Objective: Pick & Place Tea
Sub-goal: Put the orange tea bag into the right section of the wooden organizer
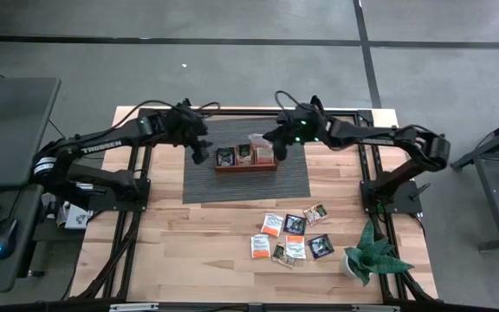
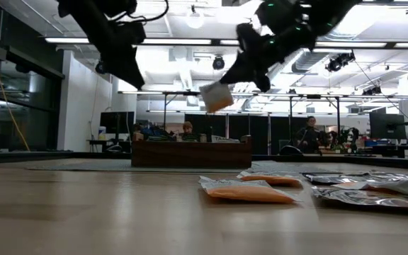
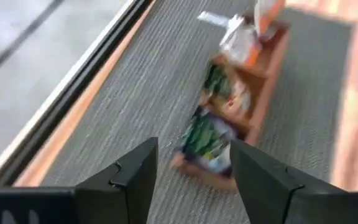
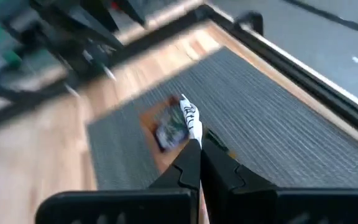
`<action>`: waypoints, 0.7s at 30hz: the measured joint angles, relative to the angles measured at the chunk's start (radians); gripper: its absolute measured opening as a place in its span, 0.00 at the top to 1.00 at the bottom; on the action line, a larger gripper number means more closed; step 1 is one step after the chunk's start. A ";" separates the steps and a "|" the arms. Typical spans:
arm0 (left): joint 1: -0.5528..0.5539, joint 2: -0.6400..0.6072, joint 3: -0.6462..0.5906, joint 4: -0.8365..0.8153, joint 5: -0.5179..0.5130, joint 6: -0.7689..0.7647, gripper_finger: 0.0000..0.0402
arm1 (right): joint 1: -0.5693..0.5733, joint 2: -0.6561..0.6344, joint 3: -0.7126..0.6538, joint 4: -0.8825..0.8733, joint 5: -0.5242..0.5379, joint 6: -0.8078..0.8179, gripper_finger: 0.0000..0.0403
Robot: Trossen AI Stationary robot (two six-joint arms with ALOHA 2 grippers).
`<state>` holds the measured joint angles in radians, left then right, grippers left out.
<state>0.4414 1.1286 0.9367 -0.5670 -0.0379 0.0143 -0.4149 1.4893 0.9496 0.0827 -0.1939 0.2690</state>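
Loose sachets (image 1: pixel 294 236) up front, plant (image 1: pixel 369 254) beside, tray (image 1: pixel 245 159) beyond.

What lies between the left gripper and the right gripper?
In the high view, the wooden tray with sachets lies between left gripper and right gripper.

Looks like a robotics lab or open workshop hall — exposed ceiling ducts (image 2: pixel 317 60), strip lights (image 2: pixel 190 41), rows of monitors (image 2: pixel 115 122) on benches, people seated (image 2: pixel 187 128) in the background, plus a grey concrete floor (image 1: pixel 232 69) around the wooden table (image 1: pixel 189 251).
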 joint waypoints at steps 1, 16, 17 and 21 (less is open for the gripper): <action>0.007 -0.002 -0.001 0.017 0.038 -0.005 0.51 | -0.002 -0.013 -0.041 0.050 -0.007 0.024 1.00; 0.017 0.008 0.000 0.289 0.181 -0.190 0.51 | -0.020 0.000 -0.296 0.357 -0.003 0.100 1.00; 0.017 0.008 0.000 0.294 0.180 -0.196 0.51 | -0.021 0.008 -0.296 0.360 -0.009 0.095 1.00; 0.017 0.008 0.000 0.306 0.183 -0.219 0.51 | -0.019 0.055 -0.298 0.397 -0.024 0.090 1.00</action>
<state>0.4583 1.1362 0.9363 -0.2611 0.1452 -0.2050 -0.4335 1.5439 0.6516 0.4792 -0.2177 0.3588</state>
